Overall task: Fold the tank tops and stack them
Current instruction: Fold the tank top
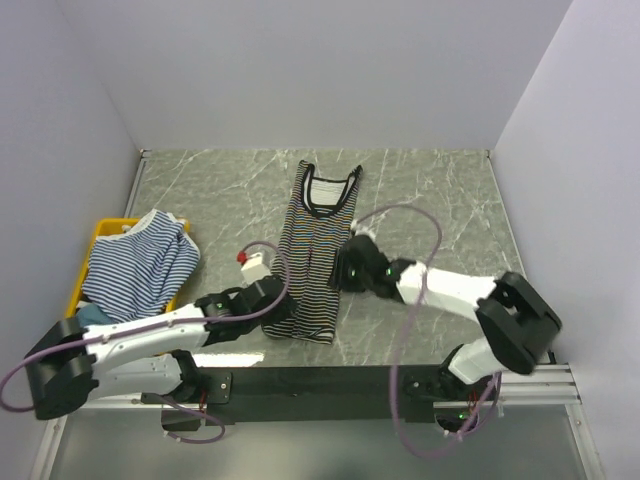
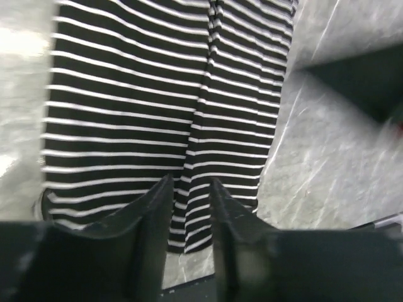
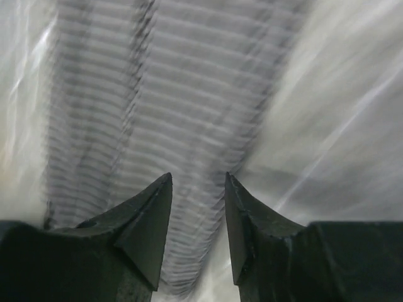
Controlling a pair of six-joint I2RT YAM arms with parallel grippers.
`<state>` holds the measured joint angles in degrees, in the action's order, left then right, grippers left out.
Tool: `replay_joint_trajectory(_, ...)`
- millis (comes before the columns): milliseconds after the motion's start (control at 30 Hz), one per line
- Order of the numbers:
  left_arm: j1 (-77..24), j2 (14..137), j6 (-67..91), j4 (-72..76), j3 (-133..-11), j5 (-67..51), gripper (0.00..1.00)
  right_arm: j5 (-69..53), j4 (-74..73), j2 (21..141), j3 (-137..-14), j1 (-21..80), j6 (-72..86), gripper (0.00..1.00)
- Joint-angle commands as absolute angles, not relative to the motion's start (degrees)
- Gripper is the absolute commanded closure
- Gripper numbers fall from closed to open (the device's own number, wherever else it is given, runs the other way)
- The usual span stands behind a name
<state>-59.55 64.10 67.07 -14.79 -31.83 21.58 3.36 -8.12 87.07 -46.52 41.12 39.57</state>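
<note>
One black-striped top (image 1: 311,256) on table (image 1: 440,200), blue-striped top (image 1: 135,268) over yellow bin (image 1: 105,229)

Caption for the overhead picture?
Left gripper and right gripper flank a black-striped tank top; a blue-striped top lies in a yellow bin.

bare table (image 1: 440,200) runs along the far side and the right, free to pass over. the black-and-white tank top (image 1: 315,255) lies down the middle. a yellow bin (image 1: 108,226) heaped with a blue-and-white tank top (image 1: 140,262) blocks the left edge. walls (image 1: 300,70) close three sides.
</note>
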Motion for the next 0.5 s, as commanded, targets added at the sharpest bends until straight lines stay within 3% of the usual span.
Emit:
replay_joint_trajectory(0, -59.15, 57.42, 71.26, -21.5, -30.16, 25.22, 0.61, 3.69, -0.1, 80.26, -38.43, 47.53, 46.99, 0.53)
replay_joint_trajectory(200, -56.35, 49.15, 76.81, -25.58, -22.78, 23.22, 0.45, 8.61, 3.69, 74.63, -27.78, 58.78, 55.97, 0.48)
replay_joint_trajectory(467, -50.46, 45.53, 73.14, -20.75, -17.67, 17.77, 0.36, 10.46, 5.8, 74.71, -24.7, 64.42, 60.37, 0.46)
